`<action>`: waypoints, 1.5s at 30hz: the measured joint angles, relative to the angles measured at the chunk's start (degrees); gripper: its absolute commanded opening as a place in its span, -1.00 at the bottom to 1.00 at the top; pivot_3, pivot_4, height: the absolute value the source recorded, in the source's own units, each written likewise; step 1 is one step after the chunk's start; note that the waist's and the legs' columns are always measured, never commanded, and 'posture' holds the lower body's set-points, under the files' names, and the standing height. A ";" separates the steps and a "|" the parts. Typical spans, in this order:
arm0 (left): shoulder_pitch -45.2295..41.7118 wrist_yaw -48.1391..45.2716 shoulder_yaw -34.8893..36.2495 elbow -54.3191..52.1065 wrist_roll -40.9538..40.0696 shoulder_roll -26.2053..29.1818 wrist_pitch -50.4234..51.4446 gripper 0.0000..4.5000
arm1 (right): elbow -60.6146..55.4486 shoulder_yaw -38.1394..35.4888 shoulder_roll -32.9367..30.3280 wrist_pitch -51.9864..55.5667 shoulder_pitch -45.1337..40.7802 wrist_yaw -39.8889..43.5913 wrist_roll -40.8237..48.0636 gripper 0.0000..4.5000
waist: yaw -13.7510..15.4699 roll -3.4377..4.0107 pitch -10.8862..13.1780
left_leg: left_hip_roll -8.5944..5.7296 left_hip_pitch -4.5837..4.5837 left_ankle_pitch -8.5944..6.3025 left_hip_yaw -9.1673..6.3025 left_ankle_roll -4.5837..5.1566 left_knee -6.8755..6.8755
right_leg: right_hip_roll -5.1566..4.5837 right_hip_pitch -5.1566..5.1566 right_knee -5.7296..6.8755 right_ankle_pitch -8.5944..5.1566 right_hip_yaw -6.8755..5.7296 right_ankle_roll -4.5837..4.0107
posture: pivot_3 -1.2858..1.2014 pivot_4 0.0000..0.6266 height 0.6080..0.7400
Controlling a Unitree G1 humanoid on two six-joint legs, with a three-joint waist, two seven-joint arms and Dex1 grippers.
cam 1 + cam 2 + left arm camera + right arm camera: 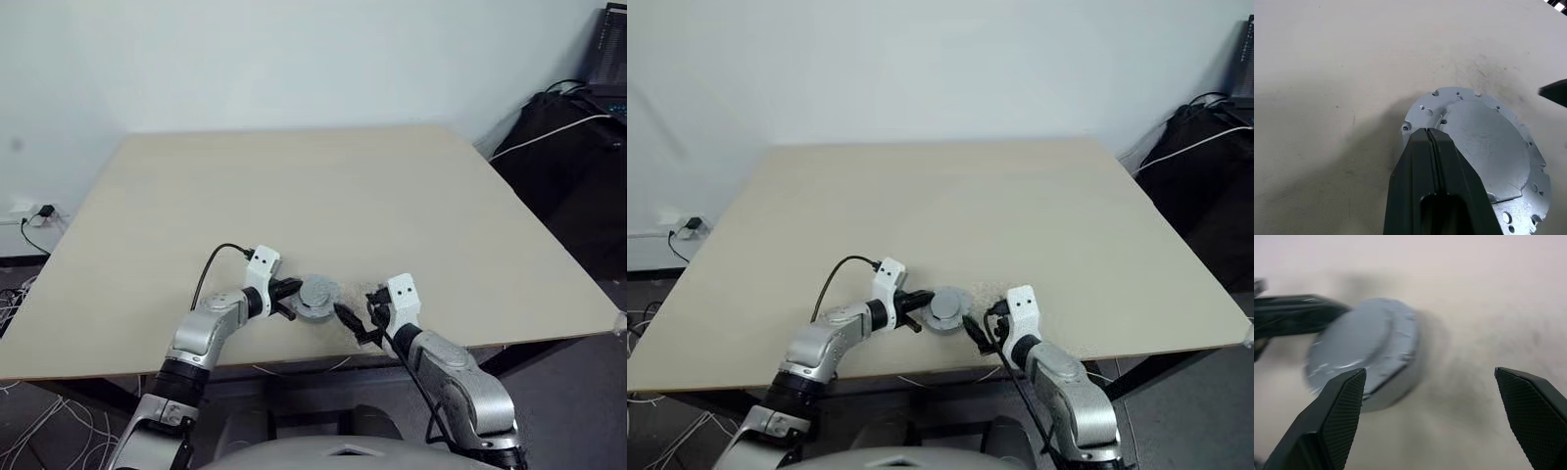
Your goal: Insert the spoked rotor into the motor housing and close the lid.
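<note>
The lid [317, 294], a dull-grey round disc with a notched, holed rim and a raised flat top, lies on the table near its front edge. In the right wrist view the lid [1366, 347] looks thick, sitting on top of something round. The spoked rotor and the motor housing are hidden. My left gripper [291, 302] is shut, and its fingertips [1427, 131] rest at the lid's left rim. My right gripper [358, 311] stands open just to the right of the lid, clear of it, with nothing between its fingers [1342, 401].
The beige table [323, 196] stretches far behind the lid. Its front edge runs close under both grippers. Dark bags and cables [578, 127] lie off the table at the far right.
</note>
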 measured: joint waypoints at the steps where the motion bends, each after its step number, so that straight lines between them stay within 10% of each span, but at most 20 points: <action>1: -0.06 -0.08 0.02 0.06 0.02 0.03 -0.01 -1.00 | 0.08 -1.12 0.93 0.66 0.00 -0.51 1.00 0.99 | -0.01 0.02 0.00 | -0.02 -0.01 0.00 0.01 0.00 -0.09 | 0.01 0.00 -0.10 0.01 0.00 0.01 | 0.03 -1.00 1.00; 45: 0.12 -0.65 0.24 0.25 0.42 0.22 -1.07 -1.00 | 17.18 -20.49 10.12 23.96 -8.89 -13.65 45.28 0.99 | -0.14 0.21 -0.16 | -0.06 0.07 0.08 0.01 0.13 -0.48 | 0.44 0.08 -0.50 -0.06 0.10 -0.07 | 0.03 -1.00 1.00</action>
